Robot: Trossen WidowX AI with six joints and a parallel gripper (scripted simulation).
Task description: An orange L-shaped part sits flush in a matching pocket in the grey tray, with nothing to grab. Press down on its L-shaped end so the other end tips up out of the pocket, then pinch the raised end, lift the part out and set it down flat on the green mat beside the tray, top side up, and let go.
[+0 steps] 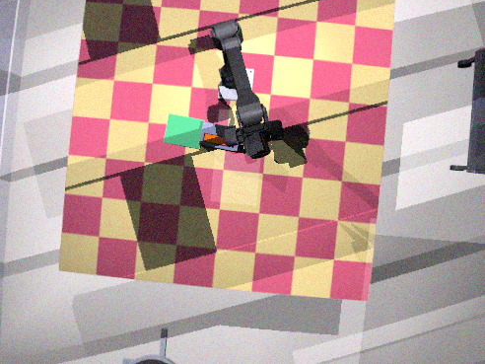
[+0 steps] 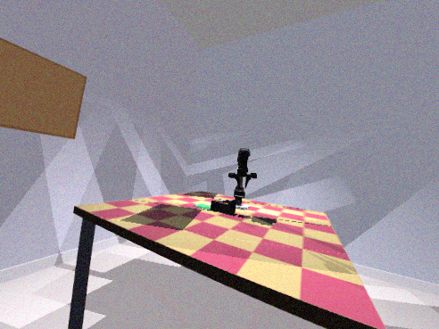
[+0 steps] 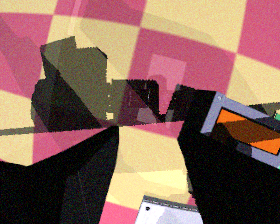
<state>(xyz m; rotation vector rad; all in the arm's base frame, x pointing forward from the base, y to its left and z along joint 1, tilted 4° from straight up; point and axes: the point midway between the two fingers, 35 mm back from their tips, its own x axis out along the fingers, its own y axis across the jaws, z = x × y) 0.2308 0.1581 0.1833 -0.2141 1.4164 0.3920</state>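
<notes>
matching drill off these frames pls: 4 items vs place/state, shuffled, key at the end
Items:
1. orange part
2. green mat
3. grey tray
4. gripper

Place or state:
A. low over the tray, fingers partly closed, holding nothing
B. lies on the checkered table, right next to the tray
C. sits in the tray's pocket
D. holds the orange part, with the mat at one end

Pairs: 1-C, 2-B, 3-D, 4-A

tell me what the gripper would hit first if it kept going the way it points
Probably the checkered table. In the wrist view the gripper has bare table between its fingers, while the tray with the orange part sits off to one side. Depth is unclear.
</notes>
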